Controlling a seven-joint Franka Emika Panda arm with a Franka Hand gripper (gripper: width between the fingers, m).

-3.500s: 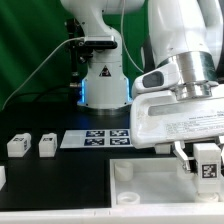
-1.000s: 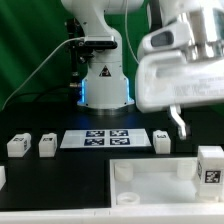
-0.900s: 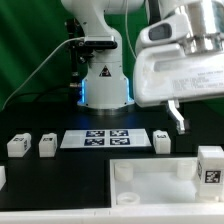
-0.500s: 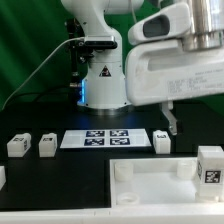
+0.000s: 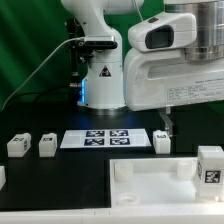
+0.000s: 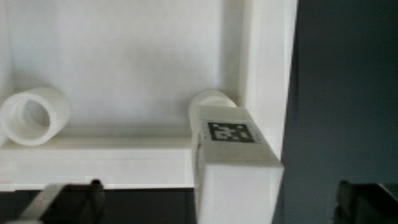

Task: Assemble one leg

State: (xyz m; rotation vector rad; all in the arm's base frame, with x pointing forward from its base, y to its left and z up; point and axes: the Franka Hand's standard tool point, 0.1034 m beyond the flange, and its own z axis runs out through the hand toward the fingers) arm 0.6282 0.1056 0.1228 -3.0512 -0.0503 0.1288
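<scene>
Change since 3.5 s ago: the gripper (image 6: pixel 217 200) was then low at the corner of the panel (image 5: pixel 150 180), with its fingers on either side of the leg (image 5: pixel 211 165). It now stands clear of the leg, having risen and travelled toward the exterior view's left. Over the last second the hand has continued toward that side, and its housing now fills the upper right of the exterior view. The leg has kept its place during that second.

Position of the leg: upright on the white panel at the exterior view's right edge, with one tag facing the camera. In the wrist view it stands beside a round socket (image 6: pixel 31 115) of the panel, and the tag (image 6: pixel 228 132) on its side is visible.

Arm pose: the hand points downward, well above the panel. One finger (image 5: pixel 166 125) hangs below the housing, and in the exterior view its tip appears just above one of three loose legs (image 5: pixel 162 141) on the table. The other two (image 5: pixel 17 145) (image 5: pixel 47 145) lie to the left of the marker board (image 5: pixel 97 138).

Jaws: spread wide. The two dark fingertips (image 6: pixel 71 198) sit at opposite edges of the wrist view with the leg seen between them, and neither touches it
</scene>
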